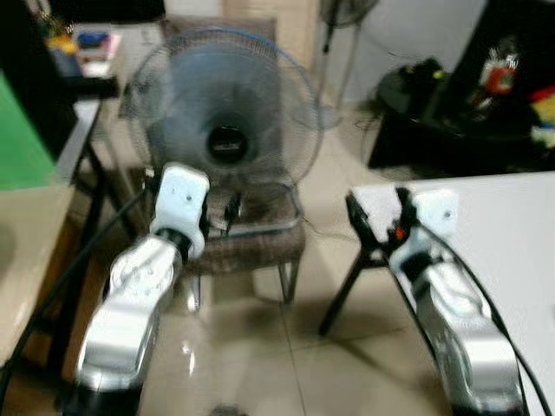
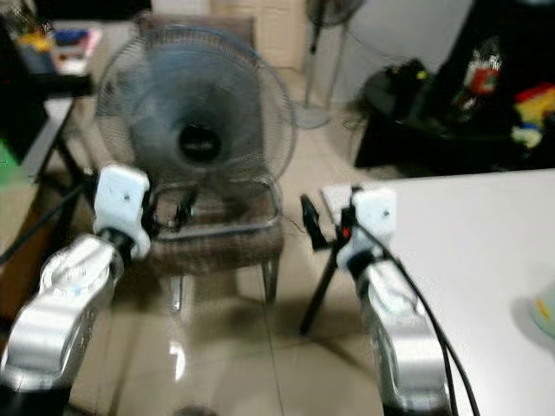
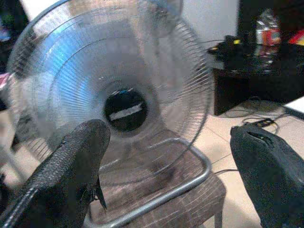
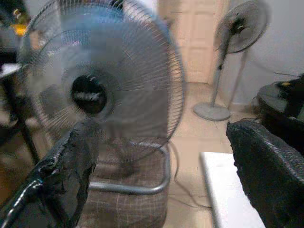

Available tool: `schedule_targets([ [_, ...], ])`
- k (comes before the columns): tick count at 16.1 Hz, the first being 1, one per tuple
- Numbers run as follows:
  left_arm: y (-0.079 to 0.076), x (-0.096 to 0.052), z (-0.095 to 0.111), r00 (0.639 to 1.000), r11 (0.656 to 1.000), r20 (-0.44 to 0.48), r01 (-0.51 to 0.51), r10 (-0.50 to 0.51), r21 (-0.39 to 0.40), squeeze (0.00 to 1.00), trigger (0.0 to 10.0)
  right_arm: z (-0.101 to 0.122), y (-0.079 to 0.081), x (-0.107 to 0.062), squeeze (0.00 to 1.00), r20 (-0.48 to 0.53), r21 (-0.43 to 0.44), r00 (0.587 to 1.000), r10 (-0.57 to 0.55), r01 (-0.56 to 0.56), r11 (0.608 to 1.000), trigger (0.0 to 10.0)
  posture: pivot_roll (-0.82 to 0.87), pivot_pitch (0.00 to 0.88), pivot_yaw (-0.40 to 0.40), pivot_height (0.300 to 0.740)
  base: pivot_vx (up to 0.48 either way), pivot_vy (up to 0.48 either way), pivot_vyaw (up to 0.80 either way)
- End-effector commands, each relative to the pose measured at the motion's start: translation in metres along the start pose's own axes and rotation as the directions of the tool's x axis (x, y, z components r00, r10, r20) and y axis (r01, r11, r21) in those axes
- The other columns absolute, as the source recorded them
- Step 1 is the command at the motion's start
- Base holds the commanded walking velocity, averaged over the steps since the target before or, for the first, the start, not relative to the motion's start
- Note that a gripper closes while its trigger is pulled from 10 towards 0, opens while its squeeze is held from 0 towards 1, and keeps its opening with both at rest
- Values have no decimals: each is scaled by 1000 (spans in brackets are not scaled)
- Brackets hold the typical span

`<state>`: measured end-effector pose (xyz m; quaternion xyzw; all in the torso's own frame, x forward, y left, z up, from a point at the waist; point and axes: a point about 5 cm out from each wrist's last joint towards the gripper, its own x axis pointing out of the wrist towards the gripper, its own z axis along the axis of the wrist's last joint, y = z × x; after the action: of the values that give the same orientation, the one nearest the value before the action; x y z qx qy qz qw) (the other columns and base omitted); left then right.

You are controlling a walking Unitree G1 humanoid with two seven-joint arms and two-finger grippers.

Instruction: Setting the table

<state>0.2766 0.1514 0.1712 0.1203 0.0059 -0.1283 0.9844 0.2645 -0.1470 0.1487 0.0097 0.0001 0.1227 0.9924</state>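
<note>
Both arms raised, left gripper [image 3: 166, 175] jaws apart and empty facing fan [image 1: 224, 113] on chair [image 1: 251, 234], right gripper [image 4: 161, 175] jaws apart and empty at far-left corner of white table [image 1: 494, 225], views blurred.

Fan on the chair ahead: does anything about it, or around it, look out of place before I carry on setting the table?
Yes. The fan stands on the seat of a chair, not on the floor, which is odd. It looks upright and undamaged. The white table is to the right. Both grippers, left and right, are open and empty.
</note>
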Motion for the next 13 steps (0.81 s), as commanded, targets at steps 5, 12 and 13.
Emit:
schedule_targets([
  [5, 1, -1, 1, 1000, 1000, 3, -13, 13, 7, 0, 10000, -1, -5, -2, 1000, 12, 34, 1000, -23, 23, 999, 10000, 94, 0, -48, 740, 0, 0, 800],
  [12, 4, -2, -6, 999, 1000, -29, -18, 18, -5, 0, 10000, 1, -23, -6, 1000, 51, 40, 986, -156, 154, 987, 10000, 93, 0, -42, 740, 0, 0, 571],
  [13, 5, -1, -5, 999, 1000, -28, -21, 20, -10, 0, 10000, -1, -20, -4, 937, 34, 41, 987, -154, 153, 987, 10000, 95, 0, -45, 740, 0, 262, 0],
])
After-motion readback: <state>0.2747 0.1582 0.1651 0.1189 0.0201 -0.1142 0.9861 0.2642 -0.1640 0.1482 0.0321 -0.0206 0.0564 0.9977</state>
